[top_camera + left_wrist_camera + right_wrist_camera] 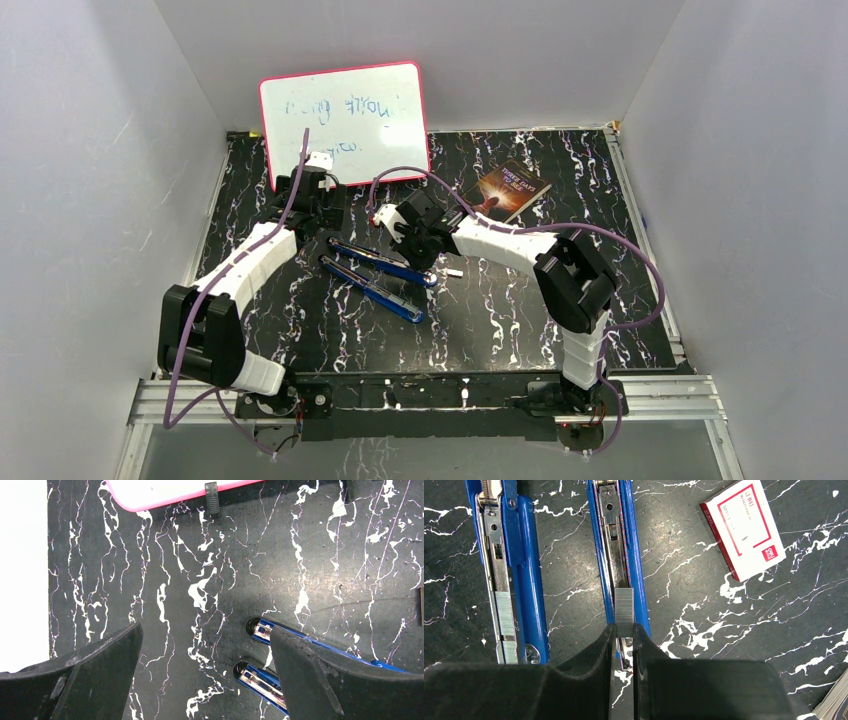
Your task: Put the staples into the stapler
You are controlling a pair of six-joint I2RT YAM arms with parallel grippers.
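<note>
Soft, even light came from above in the overhead view. The white enclosure walls (90, 150) were bright, and the whiteboard (345, 120) looked washed out, its writing faint. In the left wrist view a strip at the left edge was blown out to plain white. The black marbled table (310, 580) carried a dull sheen, and the left pincer (205, 629) loomed dark. The right wrist view was sharp: the staples (624, 611) and the stapler (631, 555) rails glinted, while the right pincer (624, 630) was nearly black.

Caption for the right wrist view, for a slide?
Right claw pinches a staple strip lined up along the open blue stapler; white box alongside.
</note>
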